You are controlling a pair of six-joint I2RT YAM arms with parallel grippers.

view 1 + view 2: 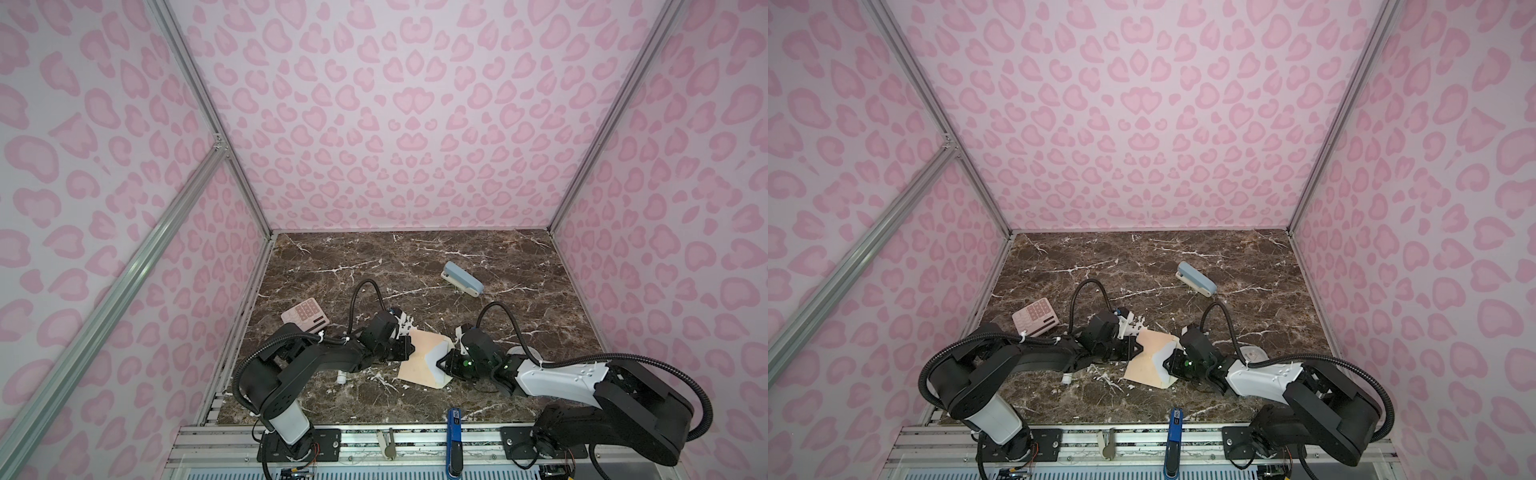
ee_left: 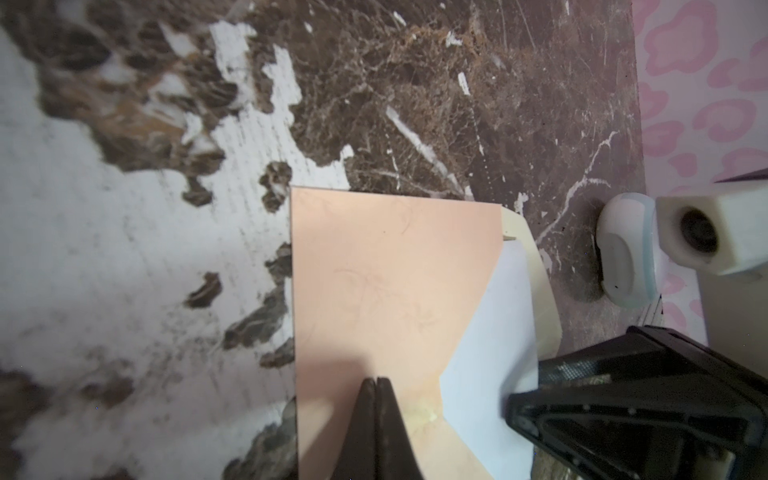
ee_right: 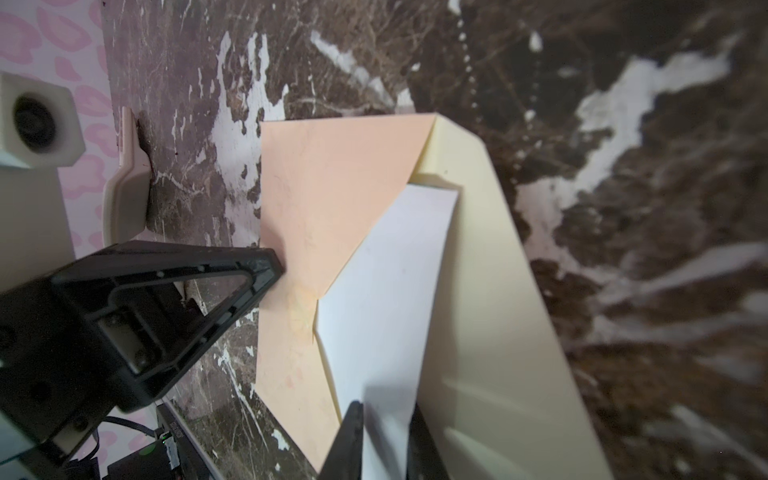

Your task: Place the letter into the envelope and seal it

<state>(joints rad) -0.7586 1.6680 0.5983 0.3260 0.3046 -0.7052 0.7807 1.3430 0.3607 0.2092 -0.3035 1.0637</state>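
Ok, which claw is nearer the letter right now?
Right. The right claw straddles the letter at its outer edge. The left claw is shut, its tip on the peach face of the envelope, beside the letter but not touching it.

two arms meeting over a peach envelope (image 1: 1144, 365) on the brown marble table (image 1: 1142, 257)
left gripper (image 1: 1136, 347) sits at the envelope's left edge, right gripper (image 1: 1169, 363) at the white letter (image 1: 1160, 354) poking out its right side. pink calculator (image 1: 1036, 318) off to the left, blue-grey stapler (image 1: 1198, 279) further back.
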